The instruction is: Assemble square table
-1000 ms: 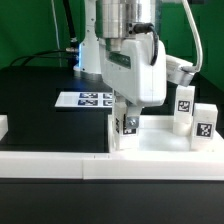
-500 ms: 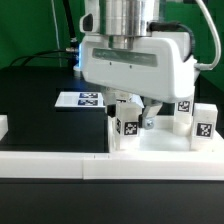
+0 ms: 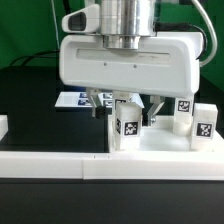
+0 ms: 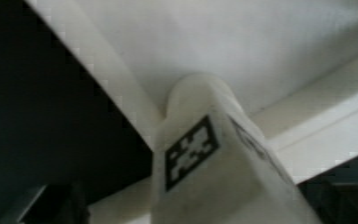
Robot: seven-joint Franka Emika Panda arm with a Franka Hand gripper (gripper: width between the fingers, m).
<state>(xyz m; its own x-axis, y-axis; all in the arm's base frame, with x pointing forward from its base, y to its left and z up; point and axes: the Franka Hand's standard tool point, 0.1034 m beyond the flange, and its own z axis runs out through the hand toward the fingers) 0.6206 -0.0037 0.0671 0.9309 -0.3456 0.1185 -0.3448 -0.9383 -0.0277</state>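
Square tabletop (image 3: 150, 140) sits at the exterior view's right of the black table (image 3: 40, 110), pushed against the low white border wall (image 3: 60, 168) along the front. One tagged leg (image 3: 126, 125) stands upright at the tabletop's near corner, apparently in its socket; two more legs (image 3: 184, 113) (image 3: 205, 124) stand further to the exterior view's right, on or just behind the tabletop, can't tell which. Gripper (image 3: 125, 103) hangs straight down over the corner leg, fingers (image 3: 97, 102) spread wide either side of it, nothing held, leg standing free between them. Wrist view confirms: leg top with tag (image 4: 197, 150) fills the frame, close under the palm, tabletop surface behind. Risk: leg may be only loosely seated, so a finger brushing it on the way up could tip or pull it out of the socket; a sideways move before clearing the top would knock it. Wrist vertical, wide hand body low over the part, leaving the near corner in view. Marker board (image 3: 80, 98) lies flat behind.
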